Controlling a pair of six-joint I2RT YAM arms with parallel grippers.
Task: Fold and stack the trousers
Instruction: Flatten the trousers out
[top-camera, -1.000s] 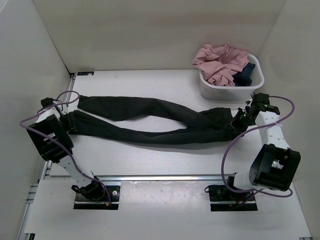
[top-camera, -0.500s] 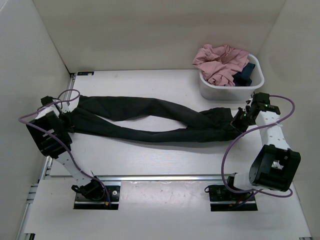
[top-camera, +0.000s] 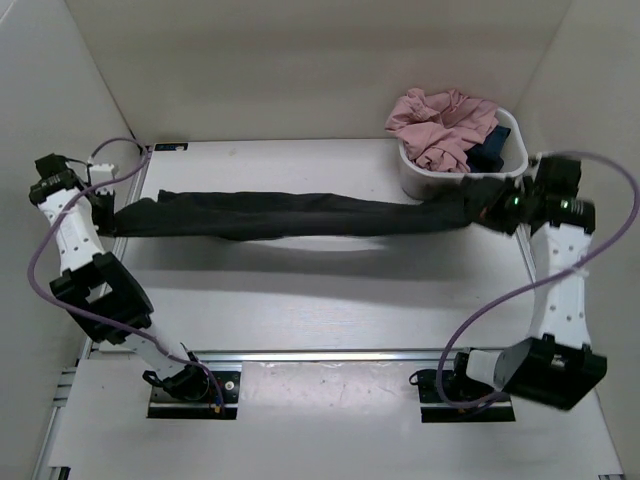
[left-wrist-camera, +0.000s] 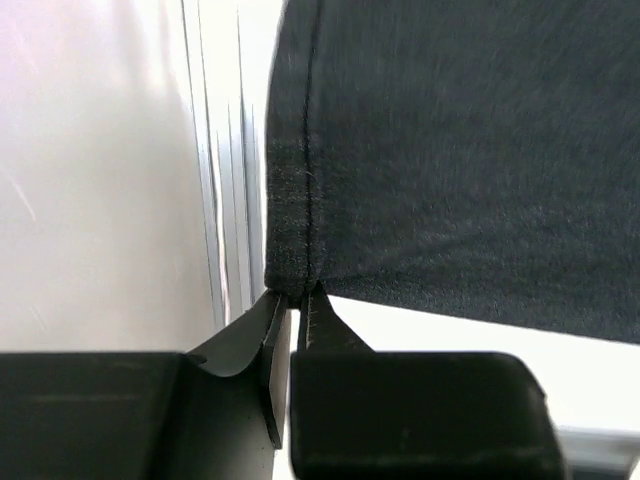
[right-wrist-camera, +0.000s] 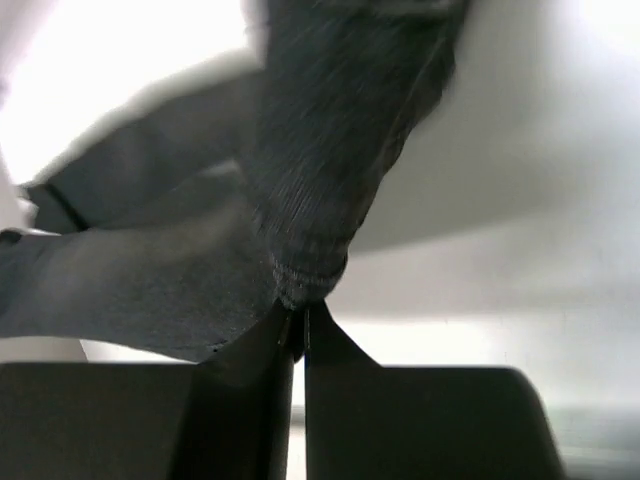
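The black trousers hang stretched in a long band above the table, lifted off it, with a shadow beneath. My left gripper is shut on the leg-hem end at the far left; in the left wrist view the hem is pinched between the closed fingertips. At the right, my right gripper is shut on the waist end, just in front of the bin. The right wrist view shows the ribbed fabric edge clamped at my gripper.
A white bin at the back right holds a crumpled pink garment and a small dark blue one. White walls enclose the table on three sides. A metal rail runs along the near edge by the arm bases.
The left gripper shut on the hem. Both arms rose and moved back and apart, lifting the trousers off the table and pulling the front leg into a taut band.
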